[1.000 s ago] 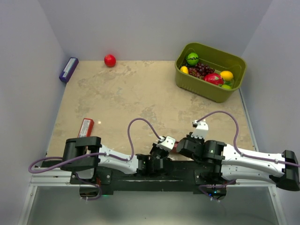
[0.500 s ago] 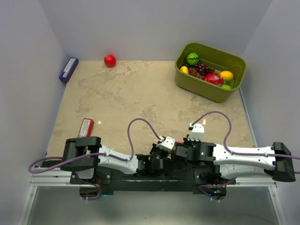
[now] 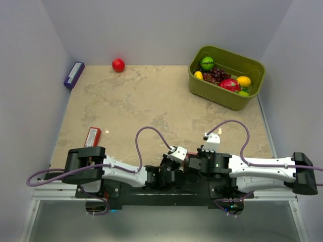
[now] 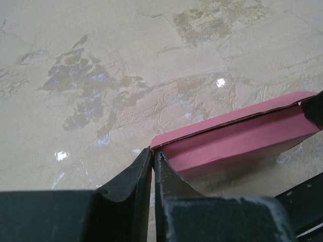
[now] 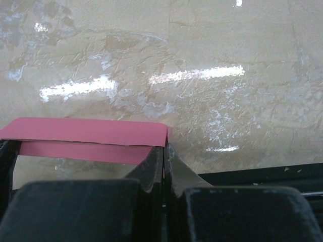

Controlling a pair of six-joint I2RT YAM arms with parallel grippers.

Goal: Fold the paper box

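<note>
Paper box (image 4: 237, 141) sits at the near edge of the table (image 4: 101, 60) between our hands: our right hand (image 5: 164, 150) is clamped fully closed on its right end corner, while our left hand (image 4: 153, 157) shows only a thin slit at the left corner, and we cannot tell whether it grips. If that left pinch slips, we judge the thin card could spring open or crumple. Its long axis runs crosswise, left to right, one end toward each hand.
</note>
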